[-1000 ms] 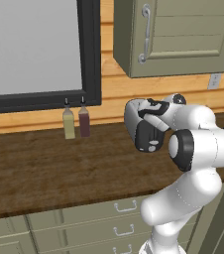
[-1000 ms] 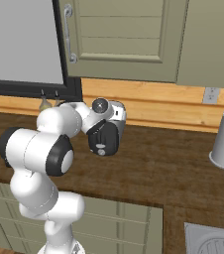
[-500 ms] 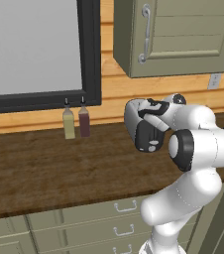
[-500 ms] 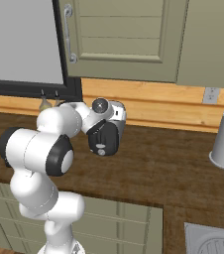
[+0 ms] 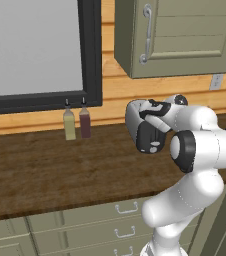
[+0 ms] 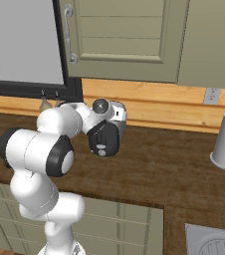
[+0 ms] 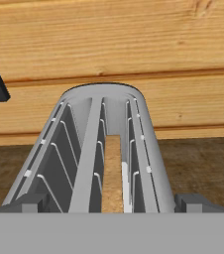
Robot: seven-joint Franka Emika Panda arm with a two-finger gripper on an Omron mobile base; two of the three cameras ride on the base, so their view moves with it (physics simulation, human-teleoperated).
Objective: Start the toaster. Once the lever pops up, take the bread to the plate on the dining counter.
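I see the end effector point(image 7: 112, 208), fingers apart, poised over the toaster point(image 7: 86, 149); the bread point(image 7: 113, 173) sits in its right slot, wood wall beyond.

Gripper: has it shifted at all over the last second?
No. In the left base view the gripper sits at the same spot relative to the two bottles and cabinet handle.
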